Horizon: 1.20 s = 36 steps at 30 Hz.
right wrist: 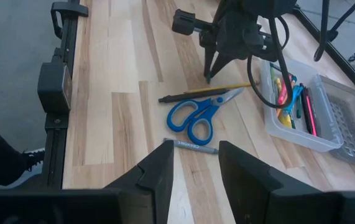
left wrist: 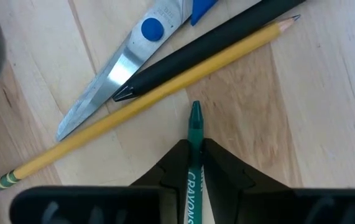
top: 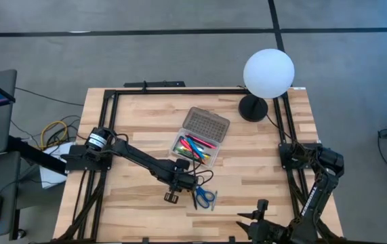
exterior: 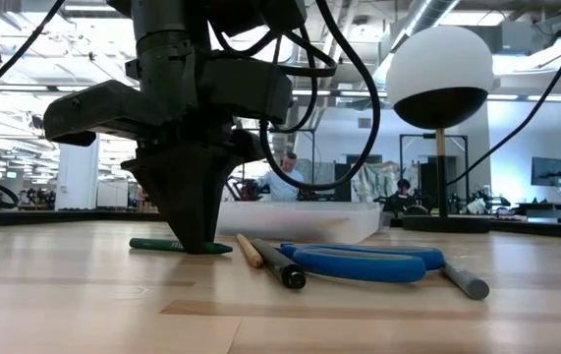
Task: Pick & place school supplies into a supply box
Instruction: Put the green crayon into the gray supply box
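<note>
Between the left pincer (left wrist: 194,163) fingers, a pinched green crayon (left wrist: 194,124) hides its lower half

Pale grained wood table (left wrist: 326,124), glossy metal scissors (left wrist: 112,74) blades, matt black plastic fingers (left wrist: 227,177).

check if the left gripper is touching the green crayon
Touching: the left wrist view shows the left gripper with both fingers pressed against the green crayon.

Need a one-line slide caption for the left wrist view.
Left gripper closing on a green crayon beside the yellow pencil, black pen and scissors.
</note>
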### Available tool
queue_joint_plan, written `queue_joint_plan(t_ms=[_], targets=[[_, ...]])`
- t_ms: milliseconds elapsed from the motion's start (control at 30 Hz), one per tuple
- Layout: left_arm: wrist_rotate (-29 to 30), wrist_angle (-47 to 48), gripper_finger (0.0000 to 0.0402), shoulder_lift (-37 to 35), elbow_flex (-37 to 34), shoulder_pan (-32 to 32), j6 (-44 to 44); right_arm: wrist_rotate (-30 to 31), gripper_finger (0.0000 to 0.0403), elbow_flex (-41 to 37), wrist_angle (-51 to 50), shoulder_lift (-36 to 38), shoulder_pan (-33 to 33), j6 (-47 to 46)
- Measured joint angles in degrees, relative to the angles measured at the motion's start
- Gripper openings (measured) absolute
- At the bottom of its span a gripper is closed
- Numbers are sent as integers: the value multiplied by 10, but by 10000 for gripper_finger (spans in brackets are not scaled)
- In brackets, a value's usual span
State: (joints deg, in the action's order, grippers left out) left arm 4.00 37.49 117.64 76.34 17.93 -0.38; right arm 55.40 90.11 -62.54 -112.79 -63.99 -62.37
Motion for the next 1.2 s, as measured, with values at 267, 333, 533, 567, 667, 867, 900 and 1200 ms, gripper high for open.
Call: queue_joint_plan(t_ms=[267,333,533,567,667,867,900,1200], targets=[[3,0,37,0,0,1,0,0,121,0,0,0,0,0],[3,0,37,0,0,1,0,0,121,0,0,0,0,0],[3,6,37,2,6,1,0,0,121,0,0,0,0,0],[3,8,37,2,8,1,0,0,121,0,0,0,0,0],[2,18,37,4,22,1,0,0,121,0,0,0,0,0],[5,48,36,8,52,4,6,0,121,0,0,0,0,0],[5,51,36,8,56,5,7,0,121,0,0,0,0,0],[16,55,36,9,70,7,7,0,121,0,0,0,0,0]])
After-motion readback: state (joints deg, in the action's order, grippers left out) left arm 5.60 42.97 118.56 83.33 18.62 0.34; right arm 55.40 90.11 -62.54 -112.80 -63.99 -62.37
